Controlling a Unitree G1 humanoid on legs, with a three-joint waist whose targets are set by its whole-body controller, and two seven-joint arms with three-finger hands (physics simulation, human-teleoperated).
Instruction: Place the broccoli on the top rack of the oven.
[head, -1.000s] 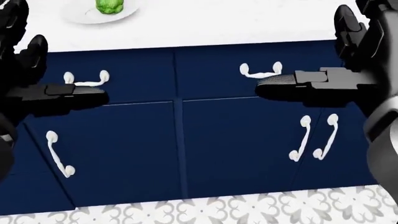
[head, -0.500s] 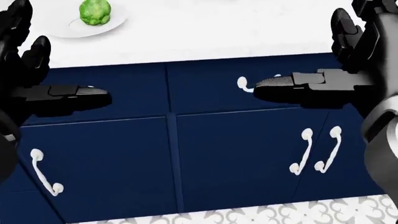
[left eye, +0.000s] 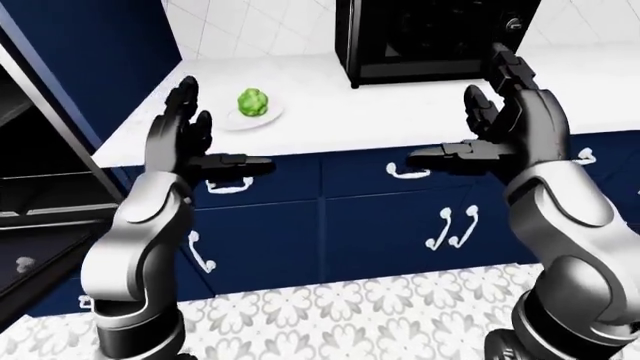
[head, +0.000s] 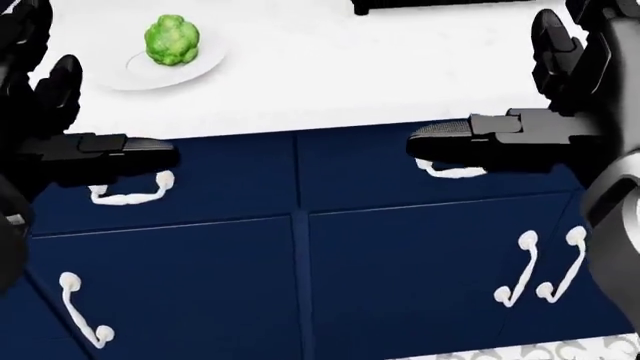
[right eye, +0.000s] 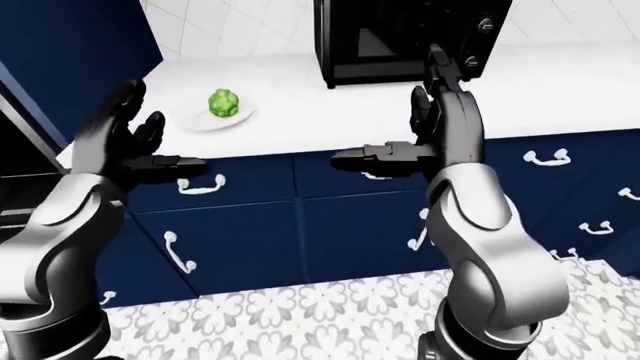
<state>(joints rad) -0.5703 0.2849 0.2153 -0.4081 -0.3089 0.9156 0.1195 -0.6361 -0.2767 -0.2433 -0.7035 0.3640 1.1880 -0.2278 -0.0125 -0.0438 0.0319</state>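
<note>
Robot hands (left eye: 195, 146) (left eye: 500, 124) hovering spread and empty, approaching bench (left eye: 330, 97); next needing a reach to broccoli (left eye: 253, 103) on plate (left eye: 268, 117).

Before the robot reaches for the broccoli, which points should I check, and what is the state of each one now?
1. Broccoli is in view, sitting on the white plate on the counter: ok.
2. Left hand is empty with open fingers: ok.
3. Right hand is empty with open fingers: ok.
4. A hand is at the broccoli: not ok; both hands hang over the blue drawers, short of the plate.
5. Path from left hand to plate is free of other things: ok.
6. Oven rack is ready: cannot tell; only a dark appliance on the counter and a dark opening at the left edge show.
</note>
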